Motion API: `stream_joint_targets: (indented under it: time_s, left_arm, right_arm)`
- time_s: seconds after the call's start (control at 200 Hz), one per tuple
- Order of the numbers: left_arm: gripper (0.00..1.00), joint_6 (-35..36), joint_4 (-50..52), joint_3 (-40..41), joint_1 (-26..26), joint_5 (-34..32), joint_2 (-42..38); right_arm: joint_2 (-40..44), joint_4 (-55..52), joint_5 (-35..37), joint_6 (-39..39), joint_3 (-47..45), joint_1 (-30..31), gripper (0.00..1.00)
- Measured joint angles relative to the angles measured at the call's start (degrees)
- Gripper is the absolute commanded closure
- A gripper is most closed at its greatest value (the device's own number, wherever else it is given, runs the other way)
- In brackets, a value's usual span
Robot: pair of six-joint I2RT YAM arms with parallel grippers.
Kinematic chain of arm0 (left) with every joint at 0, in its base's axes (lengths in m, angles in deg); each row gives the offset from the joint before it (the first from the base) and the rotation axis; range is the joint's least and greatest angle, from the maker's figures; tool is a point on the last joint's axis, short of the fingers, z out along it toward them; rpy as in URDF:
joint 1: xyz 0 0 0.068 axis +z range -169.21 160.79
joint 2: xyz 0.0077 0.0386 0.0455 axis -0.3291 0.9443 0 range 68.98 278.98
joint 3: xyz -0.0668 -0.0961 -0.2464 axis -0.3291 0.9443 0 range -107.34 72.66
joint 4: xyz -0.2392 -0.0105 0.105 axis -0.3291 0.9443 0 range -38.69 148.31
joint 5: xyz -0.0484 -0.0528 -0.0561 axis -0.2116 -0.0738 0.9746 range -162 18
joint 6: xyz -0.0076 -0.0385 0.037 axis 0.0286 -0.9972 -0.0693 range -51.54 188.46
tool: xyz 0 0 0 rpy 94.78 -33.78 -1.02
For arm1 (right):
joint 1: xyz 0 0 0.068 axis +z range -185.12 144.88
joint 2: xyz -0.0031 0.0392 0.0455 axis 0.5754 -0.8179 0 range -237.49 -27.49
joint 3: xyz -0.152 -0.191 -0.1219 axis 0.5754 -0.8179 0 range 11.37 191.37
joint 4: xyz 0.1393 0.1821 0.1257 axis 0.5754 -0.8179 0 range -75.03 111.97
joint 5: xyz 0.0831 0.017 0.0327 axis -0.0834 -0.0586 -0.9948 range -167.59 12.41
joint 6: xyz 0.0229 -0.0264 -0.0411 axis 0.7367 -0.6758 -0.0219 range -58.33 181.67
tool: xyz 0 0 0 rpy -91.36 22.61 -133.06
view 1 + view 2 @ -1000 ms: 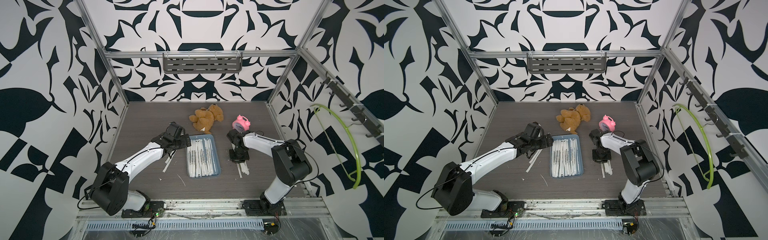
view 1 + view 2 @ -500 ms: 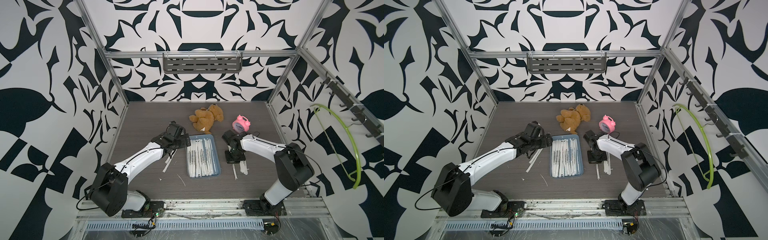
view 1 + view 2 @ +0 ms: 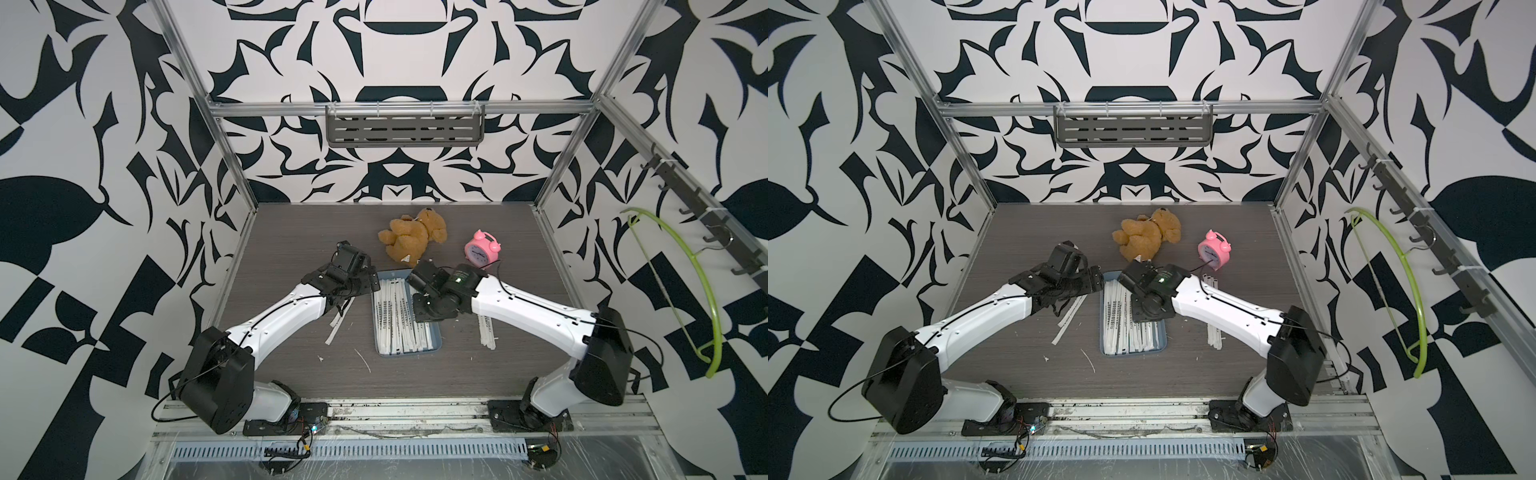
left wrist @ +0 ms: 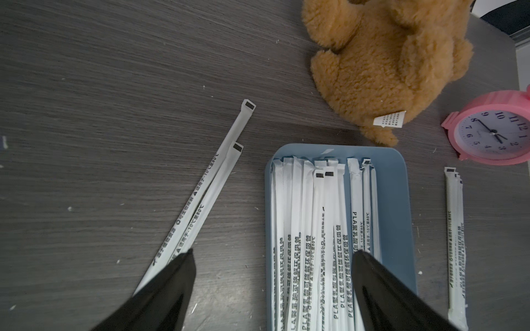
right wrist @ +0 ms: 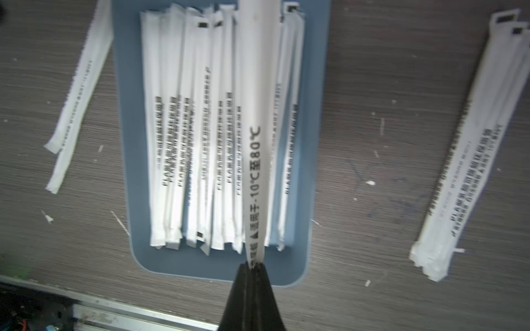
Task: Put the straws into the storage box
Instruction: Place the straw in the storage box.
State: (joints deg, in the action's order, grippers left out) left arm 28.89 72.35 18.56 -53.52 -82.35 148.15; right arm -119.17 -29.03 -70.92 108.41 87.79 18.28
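White paper-wrapped straw (image 5: 255, 129) pinched in the right gripper (image 5: 253, 265), Sam. Where does it hang?

Over the storage box (image 5: 123, 160), Lena, the shallow blue-grey plastic tray with rounded corners. The jaws are closed tight on one end of the strip. The rest of it runs lengthwise above the row of straws (image 5: 183, 129) already lying inside.

So which step is this?

I'd call it the carry-and-drop. The strip is lined up with the box but not yet let go.

And the left gripper (image 4: 272, 253)?

Spread wide, holding nothing. It hovers at the tray's edge on the left arm's side. One finger is above two loose straws (image 4: 212, 183) on the dark wood-grain tabletop (image 4: 114, 86), the other above the tray.

What does the next move call for?

Probably lowering a little, then parting the right jaws so the strip drops flat among the others. It should land parallel to them and not lie across the rim. The paper is light, so a high release might let it drift.

And after that?

A bundle of straws (image 5: 470, 143) lies on the table beside the tray on the right arm's side, and there's the left pair too. I'd judge the job well along, not finished.
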Motion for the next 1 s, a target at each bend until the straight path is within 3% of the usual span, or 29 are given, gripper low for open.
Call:
stream_joint_targets:
  time_s: [0.34, 0.865, 0.915, 0.955, 1.0]
  left_arm:
    - [0.07, 0.13, 0.81, 4.46, 0.17, -0.83, -3.41]
    - [0.07, -0.11, 1.2, 5.95, 1.09, -0.52, -4.61]
    - [0.14, -0.17, 1.42, 6.05, 1.09, -0.33, -4.61]
    - [0.29, 0.0, 1.42, 6.05, 1.09, -0.28, -4.66]
    - [0.36, -0.09, 1.55, 6.03, 1.16, -0.46, -4.7]
  right_arm:
    - [-17.92, 4.9, -1.73, 3.3, 6.19, 3.32, 0.99]
    - [-23.65, 4.15, -4.96, 4.28, 8.02, 2.36, 0.95]
    - [-23.93, 4.07, -5.27, 4.09, 8.02, 2.19, 0.93]
    - [-24.02, 4.09, -5.55, 4.02, 8.02, 2.19, 0.89]
    - [-24.02, 4.07, -5.88, 3.78, 8.02, 2.08, 0.85]
